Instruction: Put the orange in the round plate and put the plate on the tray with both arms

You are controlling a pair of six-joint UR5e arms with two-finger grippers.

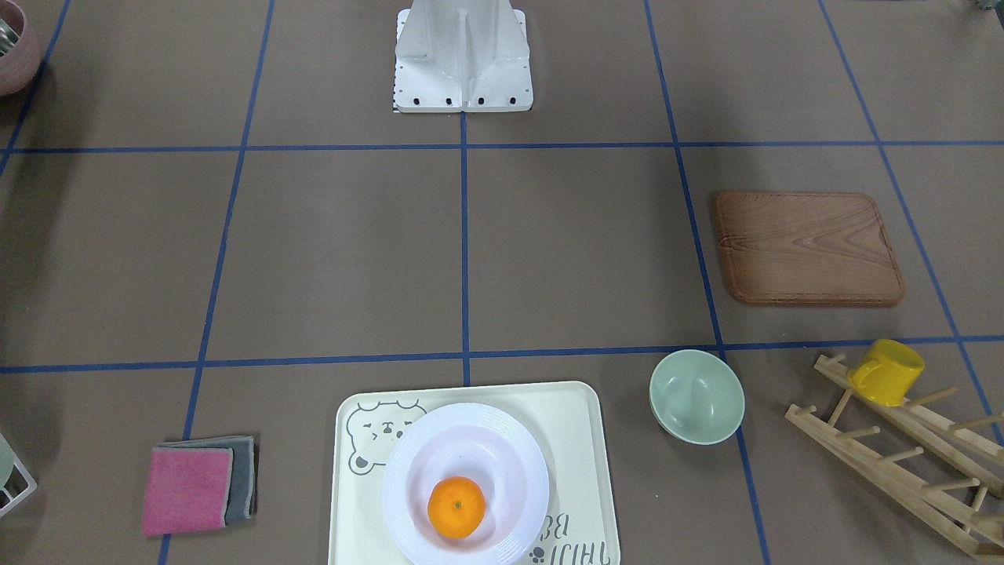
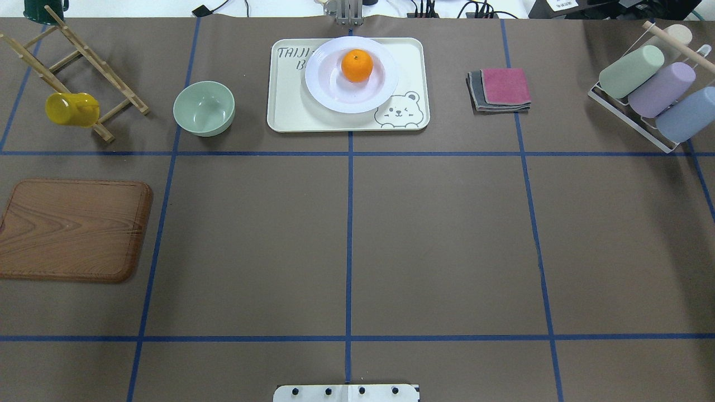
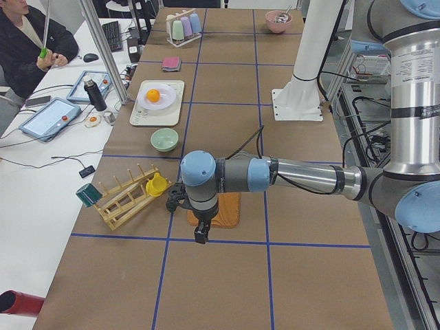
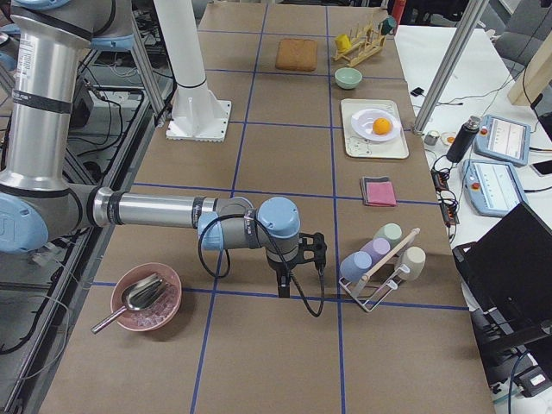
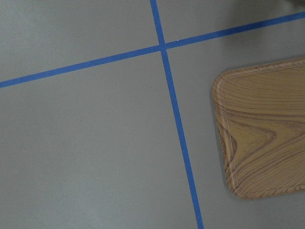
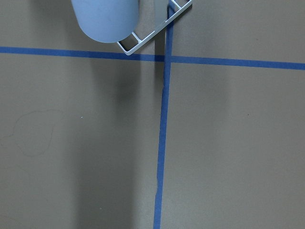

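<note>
Both arms stretch out level with wrists turned down, the left gripper (image 3: 200, 237) near the wood-grained board (image 3: 227, 213) and the right gripper (image 4: 283, 291) near the wire cup rack (image 4: 379, 289); their openings cannot be judged. The dimpled orange (image 2: 357, 65) sits in the glossy, ridged round plate (image 2: 335, 95) on the cream tray (image 2: 285, 120).

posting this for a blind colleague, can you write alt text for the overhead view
An orange sits in a white round plate on a cream tray at the table's far edge. A green bowl, yellow cup and wooden board lie left; folded cloths and a cup rack right.
</note>
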